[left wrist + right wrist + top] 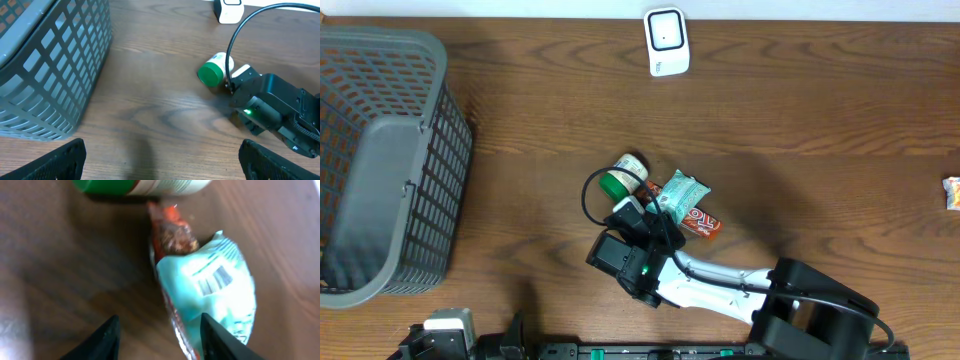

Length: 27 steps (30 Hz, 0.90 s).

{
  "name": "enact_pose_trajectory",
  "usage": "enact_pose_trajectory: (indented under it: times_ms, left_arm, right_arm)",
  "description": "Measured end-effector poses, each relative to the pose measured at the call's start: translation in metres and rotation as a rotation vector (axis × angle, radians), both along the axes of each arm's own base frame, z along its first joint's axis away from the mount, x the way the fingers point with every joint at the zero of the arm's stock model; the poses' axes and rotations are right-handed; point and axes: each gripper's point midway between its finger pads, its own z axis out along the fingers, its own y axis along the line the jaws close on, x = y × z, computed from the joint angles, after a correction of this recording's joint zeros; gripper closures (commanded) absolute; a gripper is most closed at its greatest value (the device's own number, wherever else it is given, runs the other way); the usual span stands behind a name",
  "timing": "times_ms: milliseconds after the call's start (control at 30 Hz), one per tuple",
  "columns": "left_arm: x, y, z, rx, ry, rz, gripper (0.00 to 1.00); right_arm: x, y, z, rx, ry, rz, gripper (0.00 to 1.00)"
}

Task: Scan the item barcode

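A teal packet [210, 290] lies on the table with its barcode [216, 280] facing up. It rests on a red snack bar [172, 232], and a green-capped bottle [145, 185] lies just beyond. My right gripper [162, 337] is open low over the table. The packet's near edge reaches in between its fingers, but they do not pinch it. From overhead, the right gripper [658, 222] sits beside the teal packet [680, 193], the bar [703, 223] and the bottle [623, 175]. A white scanner [666, 41] stands at the far edge. My left gripper [162, 160] is wide open over bare wood.
A grey plastic basket [380, 170] fills the left side of the table and shows as a basket [50, 65] in the left wrist view. A small packet [952, 192] lies at the right edge. The right arm's black cable [590, 195] loops near the bottle.
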Motion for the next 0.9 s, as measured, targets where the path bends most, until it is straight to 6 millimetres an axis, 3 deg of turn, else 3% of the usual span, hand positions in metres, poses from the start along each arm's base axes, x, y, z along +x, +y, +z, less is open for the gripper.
enact_pose_trajectory:
  times_ms: [100,200,267,367,433,500,600,700,800,900]
  left_arm:
    - [0.0,0.0,0.0,0.0,0.0,0.0,0.02]
    - [0.0,0.0,0.0,0.0,0.0,0.0,0.02]
    - [0.0,0.0,0.0,0.0,0.0,0.0,0.02]
    - [0.0,0.0,0.0,0.0,0.0,0.0,0.02]
    - [0.0,0.0,0.0,0.0,0.0,0.0,0.02]
    - [0.0,0.0,0.0,0.0,0.0,0.0,0.02]
    - [0.0,0.0,0.0,0.0,0.0,0.0,0.02]
    - [0.0,0.0,0.0,0.0,0.0,0.0,0.02]
    - [0.0,0.0,0.0,0.0,0.0,0.0,0.02]
    - [0.0,0.0,0.0,0.0,0.0,0.0,0.02]
  right_arm:
    - [-0.01,-0.002,0.001,0.007,0.066,0.003,0.5]
    - [-0.017,0.007,0.023,0.079,0.129,0.016,0.5]
    - [-0.016,0.018,0.052,0.166,0.136,0.025,0.69]
    - [-0.004,0.028,0.112,0.337,0.085,0.019,0.85]
    - [0.008,0.021,0.144,0.416,0.037,-0.003,0.97]
    - [0.023,0.005,0.162,0.456,-0.005,-0.054,0.99]
    - [0.047,-0.022,0.157,0.44,-0.016,-0.146,0.99]
    - [0.067,-0.043,0.135,0.405,0.015,-0.228,0.99]
    - [0.078,-0.05,0.108,0.38,0.071,-0.269,0.99]
    - [0.077,-0.047,0.072,0.349,0.173,-0.279,0.99]
